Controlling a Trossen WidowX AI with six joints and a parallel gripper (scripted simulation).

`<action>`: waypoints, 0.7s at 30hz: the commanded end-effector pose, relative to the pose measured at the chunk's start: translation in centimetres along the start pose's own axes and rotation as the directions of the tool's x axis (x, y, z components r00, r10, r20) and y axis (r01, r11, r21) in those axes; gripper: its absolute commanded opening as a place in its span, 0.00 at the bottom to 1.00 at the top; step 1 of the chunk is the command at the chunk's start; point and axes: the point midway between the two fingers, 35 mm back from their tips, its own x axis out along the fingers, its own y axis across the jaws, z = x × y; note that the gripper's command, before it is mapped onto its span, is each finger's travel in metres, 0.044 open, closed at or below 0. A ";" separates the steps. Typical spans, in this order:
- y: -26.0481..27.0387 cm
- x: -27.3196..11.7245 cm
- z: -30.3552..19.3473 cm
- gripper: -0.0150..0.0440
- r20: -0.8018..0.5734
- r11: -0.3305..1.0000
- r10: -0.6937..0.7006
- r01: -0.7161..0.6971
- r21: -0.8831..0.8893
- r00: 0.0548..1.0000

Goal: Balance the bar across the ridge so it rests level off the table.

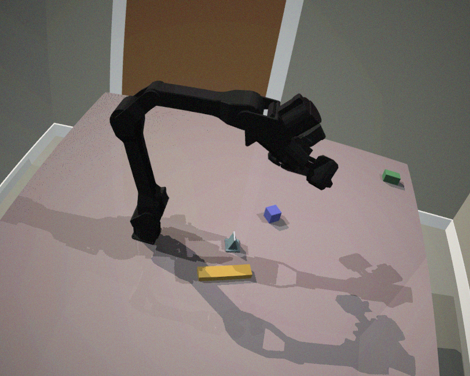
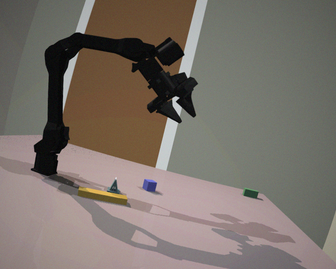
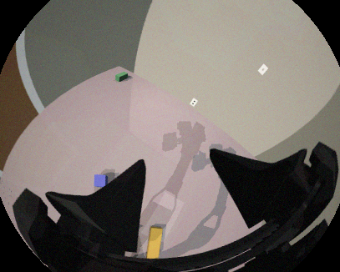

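Observation:
The yellow bar (image 1: 225, 271) (image 2: 102, 196) (image 3: 154, 243) lies flat on the pink table (image 1: 85, 315) (image 2: 46, 243). The small grey-green ridge (image 1: 232, 244) (image 2: 113, 188) stands just behind the bar in the top and exterior views, apart from it, with nothing on its pointed top. The ridge does not show in the wrist view. My gripper (image 2: 187, 119) (image 3: 177, 158) is open with nothing between its fingers. It hangs high above the table, tilted downward, well to the right of the bar and ridge in the top and exterior views. In the wrist view the bar shows low between the fingers, far below.
A blue cube (image 1: 272, 213) (image 2: 149, 185) (image 3: 99, 180) stands on the table to the right of the ridge and behind it in the top and exterior views. A green block (image 1: 391, 176) (image 2: 250, 193) (image 3: 121, 77) lies near the table's far right corner. Arm shadows cross the table.

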 end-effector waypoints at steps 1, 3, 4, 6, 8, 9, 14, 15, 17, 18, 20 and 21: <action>0.4 1.5 -5.2 0.79 -0.186 0.995 0.047 -0.029 0.097 0.982; 0.7 2.0 -8.1 0.79 -0.283 0.988 0.080 -0.039 0.150 0.956; 1.0 2.1 -9.5 0.79 -0.330 0.983 0.099 -0.042 0.177 0.939; 1.5 2.2 -12.2 0.79 -0.419 0.972 0.141 -0.045 0.230 0.897; 2.1 2.0 -14.8 0.79 -0.500 0.958 0.187 -0.045 0.282 0.846; 2.5 1.8 -16.1 0.79 -0.537 0.950 0.212 -0.044 0.308 0.817; 4.5 0.2 -21.6 0.79 -0.681 0.905 0.340 -0.028 0.426 0.649; 4.7 -0.1 -22.1 0.79 -0.692 0.899 0.354 -0.025 0.437 0.630; 4.8 -0.1 -22.2 0.79 -0.695 0.897 0.358 -0.025 0.441 0.623; 4.8 -0.1 -22.2 0.79 -0.695 0.897 0.358 -0.025 0.441 0.623; 4.9 0.0 -22.3 0.79 -0.695 0.897 0.358 -0.025 0.441 0.623; 4.9 0.1 -22.5 0.79 -0.695 0.897 0.358 -0.025 0.441 0.623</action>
